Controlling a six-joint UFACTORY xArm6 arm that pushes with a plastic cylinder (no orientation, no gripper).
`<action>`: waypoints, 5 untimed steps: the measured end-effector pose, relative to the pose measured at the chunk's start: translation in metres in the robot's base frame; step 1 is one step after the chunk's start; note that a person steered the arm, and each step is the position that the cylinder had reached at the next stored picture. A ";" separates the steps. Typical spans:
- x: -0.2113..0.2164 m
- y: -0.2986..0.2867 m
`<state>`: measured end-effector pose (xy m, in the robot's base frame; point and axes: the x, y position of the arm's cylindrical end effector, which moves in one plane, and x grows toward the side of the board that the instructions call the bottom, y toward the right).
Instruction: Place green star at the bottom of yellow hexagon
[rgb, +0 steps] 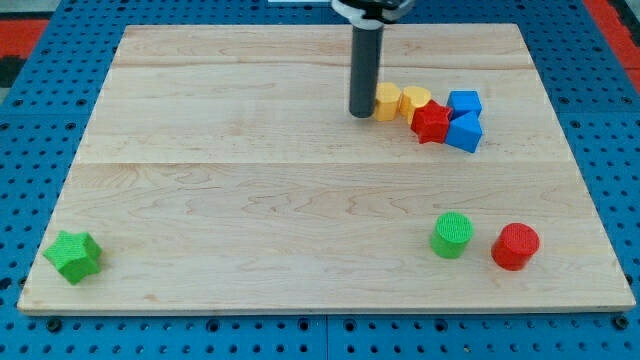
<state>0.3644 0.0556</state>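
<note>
My tip (361, 115) holds nothing; it is a bare rod standing on the wooden board (250, 200) near the view's top, touching or just beside the left edge of the yellow hexagon (386, 101). Nearest the view's bottom, the green star (73, 256) sits in the board's bottom-left corner, well apart from everything else. Along the bottom right stand a green cylinder (452, 235) and a red cylinder (515, 246). Farther up, the hexagon heads a tight cluster: a second yellow block (415, 99), a red star (432, 122) and two blue blocks (464, 103) (465, 132). By my judgement the task is barely begun: the star looks untouched and must cross the whole board.
</note>
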 end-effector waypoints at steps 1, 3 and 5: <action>0.000 -0.043; -0.015 0.013; 0.042 -0.006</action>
<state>0.4064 0.0493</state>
